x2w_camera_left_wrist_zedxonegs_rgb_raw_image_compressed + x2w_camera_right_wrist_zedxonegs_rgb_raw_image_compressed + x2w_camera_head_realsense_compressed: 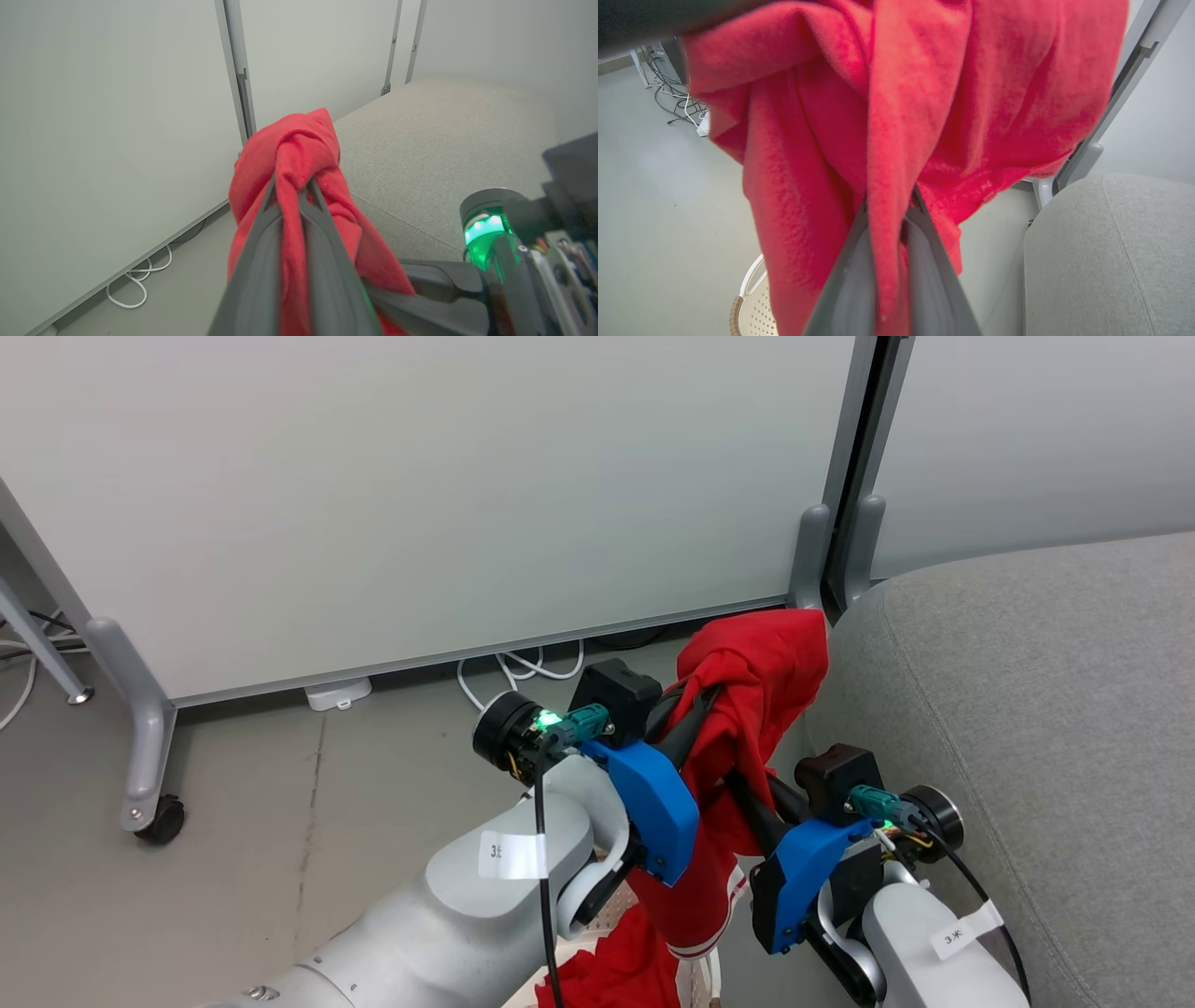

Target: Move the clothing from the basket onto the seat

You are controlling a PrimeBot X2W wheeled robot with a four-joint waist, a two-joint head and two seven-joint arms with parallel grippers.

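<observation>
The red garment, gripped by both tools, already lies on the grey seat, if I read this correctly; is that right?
Not quite: the garment does not lie on the seat. Gripped by the left tool and right tool, it hangs in the air beside the seat, as the head view shows.

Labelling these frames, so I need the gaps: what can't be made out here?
Basket contents: right wrist view, covered by the garment, cut by the bottom edge.
Garment's lower end: head view, cut by the bottom edge.
Right gripper's fingertips: head view, buried in fabric.
Arm labels: head view, too small to read.
</observation>
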